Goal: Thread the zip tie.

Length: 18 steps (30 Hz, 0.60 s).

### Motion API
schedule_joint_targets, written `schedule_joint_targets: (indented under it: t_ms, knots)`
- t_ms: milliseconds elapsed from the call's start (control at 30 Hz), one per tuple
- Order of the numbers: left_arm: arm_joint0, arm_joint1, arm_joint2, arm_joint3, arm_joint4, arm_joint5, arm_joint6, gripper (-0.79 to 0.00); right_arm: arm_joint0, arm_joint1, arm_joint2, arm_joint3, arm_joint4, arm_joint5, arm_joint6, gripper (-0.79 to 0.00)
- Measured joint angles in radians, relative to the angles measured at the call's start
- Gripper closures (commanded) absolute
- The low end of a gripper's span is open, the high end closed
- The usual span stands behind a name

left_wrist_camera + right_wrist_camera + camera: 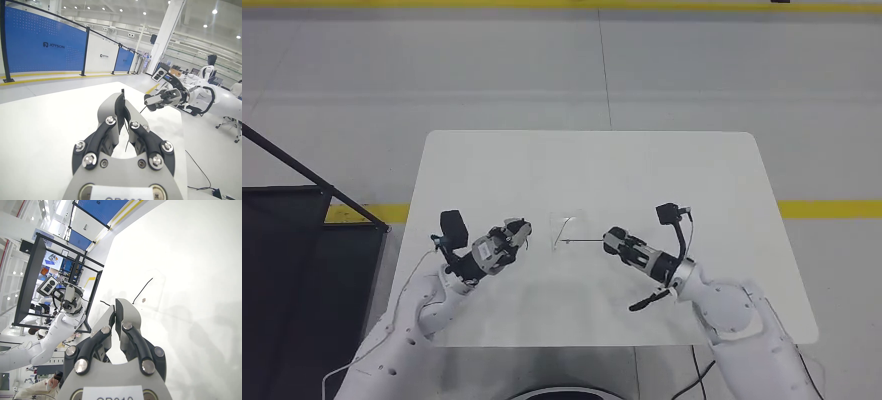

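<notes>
Between the pressed-together fingers of the left gripper (122,100) a black zip tie (123,91) is pinched, its end poking out past the tips. Opposite, the right gripper (115,304) is likewise closed, nipping a second zip tie (104,302) that points toward the left one. Between them a loose zip tie (143,291) lies on the white table (692,180).

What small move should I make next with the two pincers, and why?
Likely ease the right pincer toward the left pincer, slowly. The left is shut on a zip tie whose end sticks out beyond it. The right is shut on a black strap whose tip points that way but stops short, so a gap needs closing.
</notes>
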<state>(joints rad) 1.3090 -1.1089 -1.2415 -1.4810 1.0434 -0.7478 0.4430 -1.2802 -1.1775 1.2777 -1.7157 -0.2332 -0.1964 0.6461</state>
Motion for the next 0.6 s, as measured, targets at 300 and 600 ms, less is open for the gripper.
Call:
schedule_joint_targets:
  t_ms: [300,600]
  knots:
    - [-0.011,-0.020,0.052,0.036,0.158,0.138,0.178,0.000,0.011,-0.005,-0.002,0.030,0.123,0.001,-0.024,0.000]
    - [-0.034,-0.039,0.127,0.091,0.347,0.276,0.338,0.000,-0.012,-0.004,-0.004,0.005,0.173,-0.031,-0.019,0.000]
